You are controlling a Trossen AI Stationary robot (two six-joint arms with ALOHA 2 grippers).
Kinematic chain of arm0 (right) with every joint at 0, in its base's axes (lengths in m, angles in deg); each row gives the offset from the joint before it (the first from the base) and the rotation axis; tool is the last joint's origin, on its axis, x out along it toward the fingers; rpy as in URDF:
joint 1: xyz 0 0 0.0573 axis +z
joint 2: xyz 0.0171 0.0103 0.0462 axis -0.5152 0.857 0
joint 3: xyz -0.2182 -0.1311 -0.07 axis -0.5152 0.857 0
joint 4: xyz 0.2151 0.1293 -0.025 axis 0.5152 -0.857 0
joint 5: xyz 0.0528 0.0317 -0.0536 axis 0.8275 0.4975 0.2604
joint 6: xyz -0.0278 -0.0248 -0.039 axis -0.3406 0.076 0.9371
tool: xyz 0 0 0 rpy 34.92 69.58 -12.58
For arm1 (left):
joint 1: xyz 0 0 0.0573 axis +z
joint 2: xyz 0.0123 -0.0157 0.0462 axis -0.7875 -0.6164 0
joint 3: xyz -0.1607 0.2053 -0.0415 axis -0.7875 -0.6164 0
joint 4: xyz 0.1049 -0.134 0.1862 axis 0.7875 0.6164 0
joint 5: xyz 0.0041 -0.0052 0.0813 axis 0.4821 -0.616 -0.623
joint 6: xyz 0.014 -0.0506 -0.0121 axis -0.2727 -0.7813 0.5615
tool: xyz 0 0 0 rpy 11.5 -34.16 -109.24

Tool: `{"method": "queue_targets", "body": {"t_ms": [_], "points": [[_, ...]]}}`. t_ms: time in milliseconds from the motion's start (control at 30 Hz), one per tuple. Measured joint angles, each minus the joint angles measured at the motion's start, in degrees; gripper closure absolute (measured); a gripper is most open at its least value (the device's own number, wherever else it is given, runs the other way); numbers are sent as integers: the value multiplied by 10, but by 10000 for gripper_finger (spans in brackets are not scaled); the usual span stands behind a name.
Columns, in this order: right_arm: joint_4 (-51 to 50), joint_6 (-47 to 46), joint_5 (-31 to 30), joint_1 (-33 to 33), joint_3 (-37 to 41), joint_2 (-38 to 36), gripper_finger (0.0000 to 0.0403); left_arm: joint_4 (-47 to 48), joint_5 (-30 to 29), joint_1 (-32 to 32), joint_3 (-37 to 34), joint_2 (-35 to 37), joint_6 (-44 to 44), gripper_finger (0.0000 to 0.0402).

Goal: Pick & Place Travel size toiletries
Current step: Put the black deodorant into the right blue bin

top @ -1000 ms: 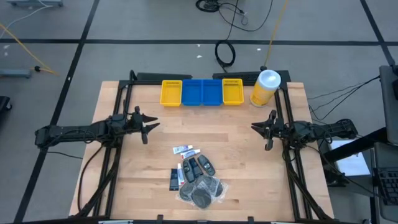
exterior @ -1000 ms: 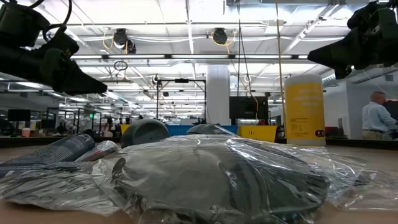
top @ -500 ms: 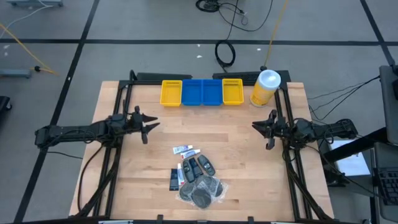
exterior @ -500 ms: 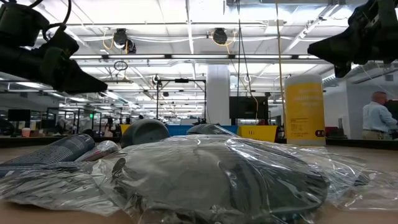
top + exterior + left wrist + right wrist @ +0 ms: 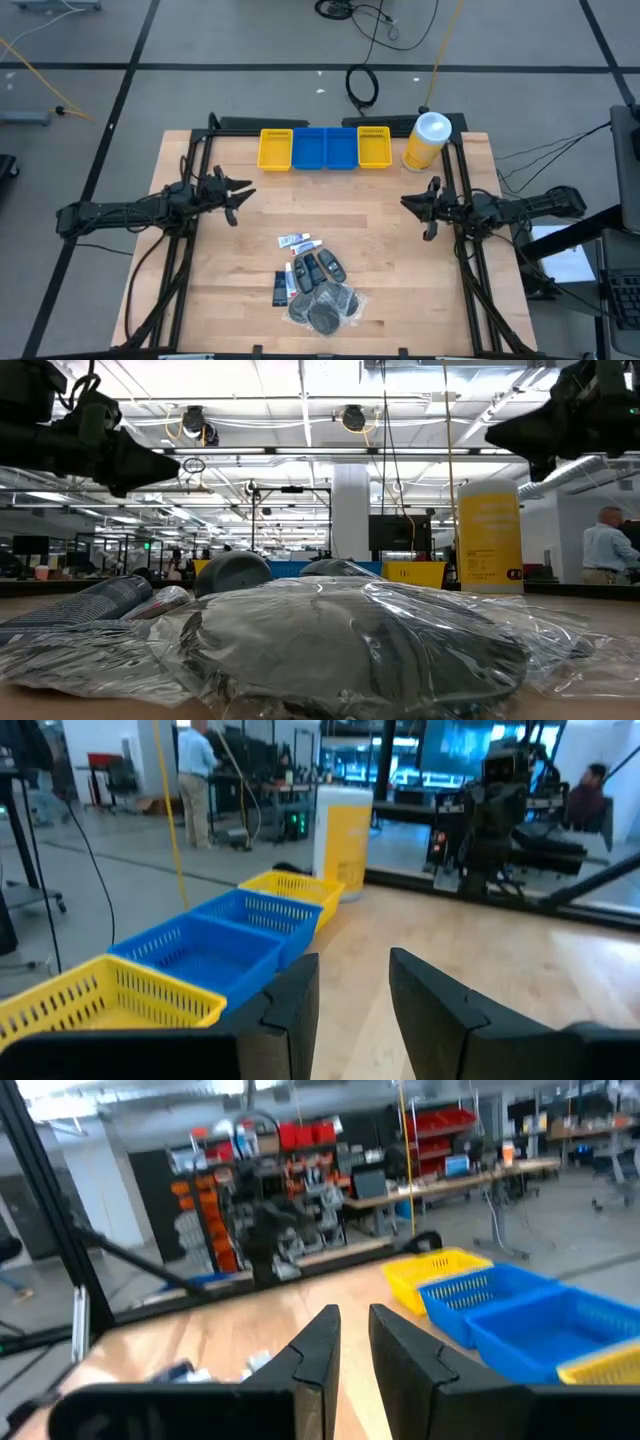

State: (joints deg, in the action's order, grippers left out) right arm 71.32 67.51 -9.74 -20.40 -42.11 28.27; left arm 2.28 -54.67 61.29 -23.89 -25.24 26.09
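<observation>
- High view: four bins (image 5: 325,148) in a row, yellow, blue, blue, yellow, and a yellow canister (image 5: 426,141) line the desk's (image 5: 400,280) far edge. The toiletries (image 5: 315,282) cluster near the front edge; white tubes (image 5: 297,241) lie crosswise.
- Low view: bagged mesh puffs (image 5: 350,645) fill the foreground.
- Left wrist view: left pincer (image 5: 352,990) parted, empty.
- Right wrist view: right pincer (image 5: 355,1342) narrowly parted, empty.

bright even overhead light, ceiling strip lamps (image 5: 300,405) glaring in the low view, sheen on clear plastic wrap (image 5: 420,610), soft faint shadows on the table (image 5: 400,290), right wrist view blurred
</observation>
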Motion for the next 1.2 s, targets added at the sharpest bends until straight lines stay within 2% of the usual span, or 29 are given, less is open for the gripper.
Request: {"method": "queue_targets", "body": {"t_ms": [100,233,467,733,1000,1200], "points": [[91,6,25,0,0,88,353,3,0,0,0,0,1,277],[160,-43,68,3,-12,223,353,3,0,0,0,0,3,277],[171,-62,73,55,-116,431,353,6,0,0,0,0,3,277],[81,-54,74,115,-265,607,353,7,0,0,0,0,-31,277],[9,-105,74,145,-374,735,353,6,0,0,0,0,-52,277],[-154,-112,71,150,-494,814,347,4,0,0,0,0,-71,277]]}}
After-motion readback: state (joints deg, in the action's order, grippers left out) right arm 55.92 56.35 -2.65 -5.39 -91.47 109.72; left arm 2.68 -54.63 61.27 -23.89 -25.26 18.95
